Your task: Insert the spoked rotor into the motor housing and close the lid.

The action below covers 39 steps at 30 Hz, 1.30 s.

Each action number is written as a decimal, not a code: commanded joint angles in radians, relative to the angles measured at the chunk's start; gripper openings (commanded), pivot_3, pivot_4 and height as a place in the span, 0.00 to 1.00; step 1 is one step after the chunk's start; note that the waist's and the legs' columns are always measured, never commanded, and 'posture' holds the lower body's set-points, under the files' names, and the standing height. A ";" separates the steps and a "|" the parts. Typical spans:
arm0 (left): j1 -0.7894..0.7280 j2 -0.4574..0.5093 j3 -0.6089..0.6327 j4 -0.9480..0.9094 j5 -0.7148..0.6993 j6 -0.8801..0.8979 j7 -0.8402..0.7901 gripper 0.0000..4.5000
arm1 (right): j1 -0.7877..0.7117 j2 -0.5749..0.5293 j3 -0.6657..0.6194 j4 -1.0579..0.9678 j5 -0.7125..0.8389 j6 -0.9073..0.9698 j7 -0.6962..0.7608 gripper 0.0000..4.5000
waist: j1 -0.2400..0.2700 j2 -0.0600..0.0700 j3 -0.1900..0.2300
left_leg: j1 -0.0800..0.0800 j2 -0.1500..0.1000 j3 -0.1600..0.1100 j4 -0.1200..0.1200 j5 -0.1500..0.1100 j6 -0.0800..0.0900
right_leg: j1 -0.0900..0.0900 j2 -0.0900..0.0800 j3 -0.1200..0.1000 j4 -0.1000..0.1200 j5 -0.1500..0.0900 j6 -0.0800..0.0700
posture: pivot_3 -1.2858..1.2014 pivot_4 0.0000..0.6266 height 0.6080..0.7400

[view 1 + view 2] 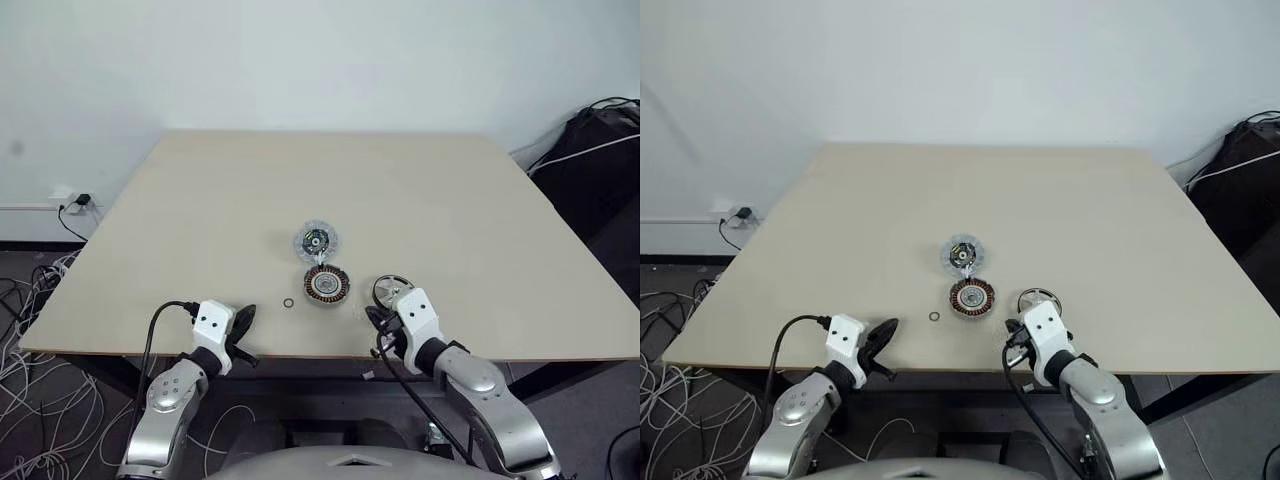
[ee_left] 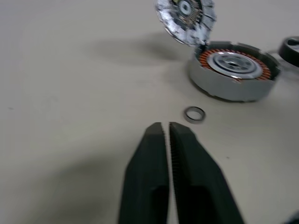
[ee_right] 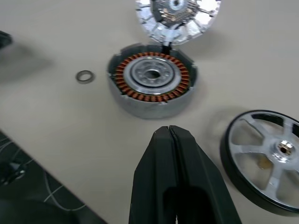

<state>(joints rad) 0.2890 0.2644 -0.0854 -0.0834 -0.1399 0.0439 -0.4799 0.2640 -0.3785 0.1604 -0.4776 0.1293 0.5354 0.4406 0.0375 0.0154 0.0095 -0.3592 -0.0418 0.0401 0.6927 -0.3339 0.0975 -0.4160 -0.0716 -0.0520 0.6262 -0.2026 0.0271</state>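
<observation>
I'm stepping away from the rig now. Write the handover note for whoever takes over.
Left end effector: shut, empty, at the table's near edge, short of the small ring.
Right end effector: shut, empty, between the winding disc and the spoked rotor.
Spoked rotor lies flat on the table, to the right of the winding disc and apart from it.
The pale silvery disc sits just beyond the winding disc, touching its far edge; in the wrist views it looks tilted up like an open lid.
Done: nothing yet.
Left: pick up the rotor, insert it, close the lid.
</observation>
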 commanded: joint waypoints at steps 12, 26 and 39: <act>-0.008 0.018 0.006 -0.026 -0.006 -0.011 -0.019 1.00 | 0.086 -0.006 -0.065 0.017 0.020 -0.080 0.003 0.99 | 0.003 -0.001 0.001 | 0.000 0.000 0.000 0.000 0.000 0.000 | 0.000 0.000 0.000 0.000 0.000 0.001 | 0.52 0.00 1.00; -0.108 -0.026 -0.016 0.049 0.025 -0.004 0.030 1.00 | 0.091 0.045 -0.056 0.058 -0.017 -0.143 -0.067 1.00 | 0.005 -0.001 0.002 | 0.000 0.000 0.000 0.000 0.000 0.000 | 0.000 0.000 0.000 0.000 0.000 0.001 | 0.52 0.00 1.00; -0.280 -0.044 -0.079 0.203 0.039 0.088 -0.012 1.00 | 0.095 0.058 -0.053 -0.019 -0.015 -0.115 -0.085 1.00 | 0.005 -0.001 0.002 | 0.000 0.000 0.000 0.000 0.000 0.000 | 0.000 0.000 0.000 0.000 0.000 0.001 | 0.52 0.00 1.00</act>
<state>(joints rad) 0.0323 0.2198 -0.1515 0.1242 -0.1133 0.1293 -0.4787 0.3640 -0.3176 0.1264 -0.4478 0.1048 0.4241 0.3596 0.0422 0.0142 0.0111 -0.3594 -0.0420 0.0401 0.6927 -0.3338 0.0972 -0.4160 -0.0715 -0.0519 0.6262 -0.2021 0.0285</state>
